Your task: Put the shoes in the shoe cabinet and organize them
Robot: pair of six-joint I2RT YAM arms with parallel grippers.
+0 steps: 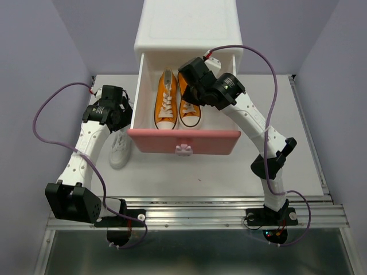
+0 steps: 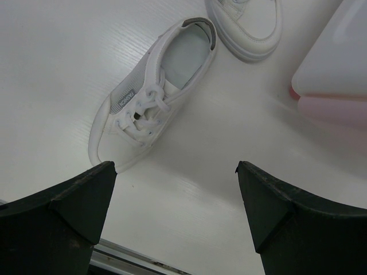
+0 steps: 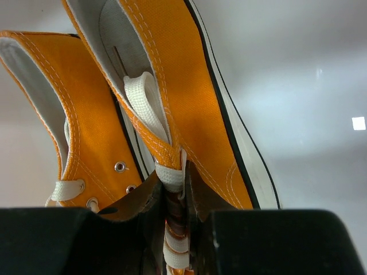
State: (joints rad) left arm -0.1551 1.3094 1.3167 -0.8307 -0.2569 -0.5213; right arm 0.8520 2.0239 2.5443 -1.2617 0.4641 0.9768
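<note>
The white shoe cabinet (image 1: 186,28) stands at the back with its pink-fronted drawer (image 1: 183,140) pulled out. Two orange shoes lie in it, toes toward the front: one on the left (image 1: 166,103), one on the right (image 1: 191,114). My right gripper (image 1: 192,94) reaches into the drawer and is shut on the right orange shoe (image 3: 172,80) at its laced edge (image 3: 178,200); the other orange shoe (image 3: 86,132) is beside it. My left gripper (image 2: 175,172) hangs open over the table near a white shoe (image 2: 150,97). A second white shoe (image 2: 252,28) lies beyond it.
The open drawer's side wall and pink corner (image 2: 338,63) stand close to the right of the white shoes. In the top view the left arm covers all but one white shoe (image 1: 120,150), left of the drawer. A metal rail (image 1: 200,203) runs along the table's near edge.
</note>
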